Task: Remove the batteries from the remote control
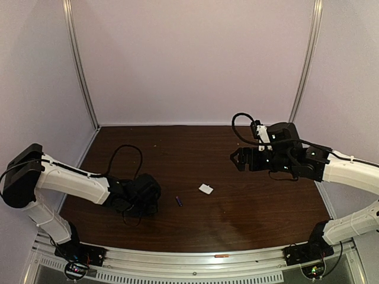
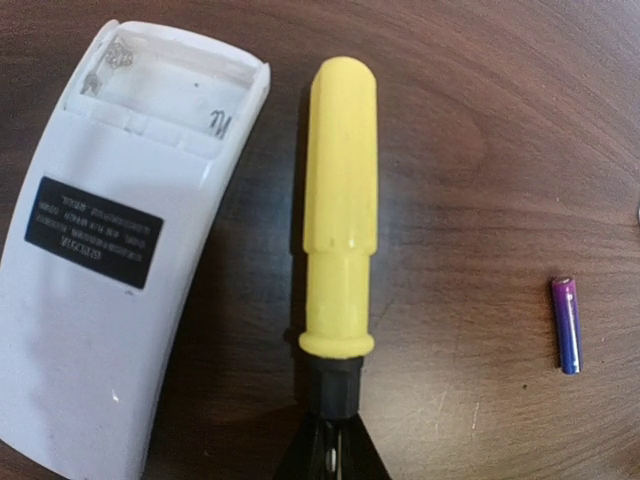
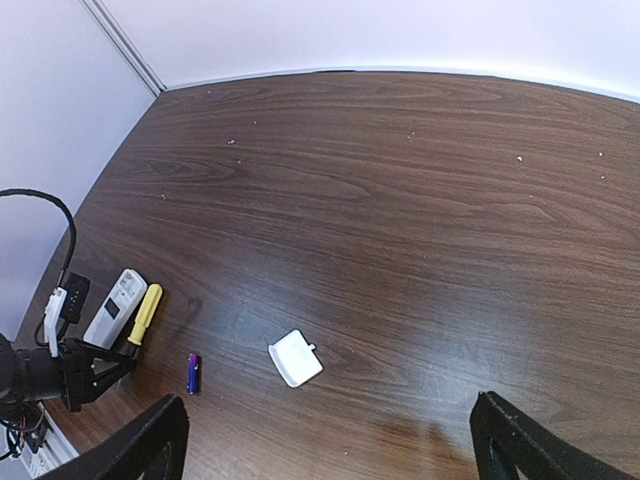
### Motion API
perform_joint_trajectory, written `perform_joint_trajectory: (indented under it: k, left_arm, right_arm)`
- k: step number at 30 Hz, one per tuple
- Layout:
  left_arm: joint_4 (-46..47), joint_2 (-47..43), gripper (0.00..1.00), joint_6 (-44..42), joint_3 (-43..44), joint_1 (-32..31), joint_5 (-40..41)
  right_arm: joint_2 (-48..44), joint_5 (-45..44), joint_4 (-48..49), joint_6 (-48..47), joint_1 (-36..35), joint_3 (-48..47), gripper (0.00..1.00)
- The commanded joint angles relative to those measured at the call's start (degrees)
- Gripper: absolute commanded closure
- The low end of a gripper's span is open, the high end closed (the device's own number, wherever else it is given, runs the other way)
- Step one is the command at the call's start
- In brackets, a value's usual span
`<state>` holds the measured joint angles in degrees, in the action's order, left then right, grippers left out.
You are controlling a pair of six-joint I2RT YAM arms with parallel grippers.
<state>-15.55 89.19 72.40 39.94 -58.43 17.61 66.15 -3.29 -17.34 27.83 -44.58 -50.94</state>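
Note:
The white remote control (image 2: 95,260) lies back-up on the table, its battery compartment (image 2: 165,90) uncovered and showing only bare contacts. One blue-purple battery (image 2: 566,325) lies loose to its right, also seen as the battery (image 1: 179,201) and the battery (image 3: 193,373). My left gripper (image 2: 335,445) is shut on the shaft of a yellow-handled screwdriver (image 2: 340,210) that lies beside the remote control (image 3: 115,307). In the top view the left gripper (image 1: 145,198) hides the remote. My right gripper (image 1: 237,158) hovers open, high over the right half of the table, nothing between its fingers (image 3: 150,445).
The small white square lid (image 1: 206,189) rests near the table's middle, right of the battery; the lid (image 3: 296,358) lies hollow side up. A black cable (image 1: 127,154) loops behind the left arm. White walls close in the table (image 1: 195,148) at the back and sides.

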Motion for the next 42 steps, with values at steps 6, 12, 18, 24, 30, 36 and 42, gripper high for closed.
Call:
perform_joint_trajectory:
  k: [6,12,18,24,30,36,42]
  left_arm:
    - [-2.6,1.1,0.86,1.4,0.7,0.3,1.0]
    - [-1.3,0.3,0.67,-0.7,0.7,0.4,0.6]
    - [-0.9,-1.0,0.34,-3.0,1.5,0.3,1.0]
    - [-1.6,-2.1,0.09,-4.0,2.2,0.3,1.6]
    - [-4.5,-3.7,0.03,-5.5,4.3,0.2,2.9]
    - [-7.9,-6.9,0.03,-7.9,7.0,0.2,6.7]
    - [-8.6,-12.8,0.03,-15.9,7.4,1.7,14.6]
  right_arm:
    - [-0.4,-0.8,0.1,0.4,0.3,1.1,0.00]
    - [-0.9,-0.9,0.0,0.3,0.4,1.4,0.00]
    - [-1.7,-1.2,0.3,0.1,0.4,1.9,0.00]
    - [-2.2,-1.7,0.0,-0.4,0.4,1.7,0.00]
    - [-2.2,-2.4,-0.3,-1.5,0.4,1.1,0.00]
    - [-2.5,-2.5,-0.1,-3.5,0.5,0.6,0.00]
    - [-5.5,-4.5,3.8,-7.3,0.5,2.6,0.00]
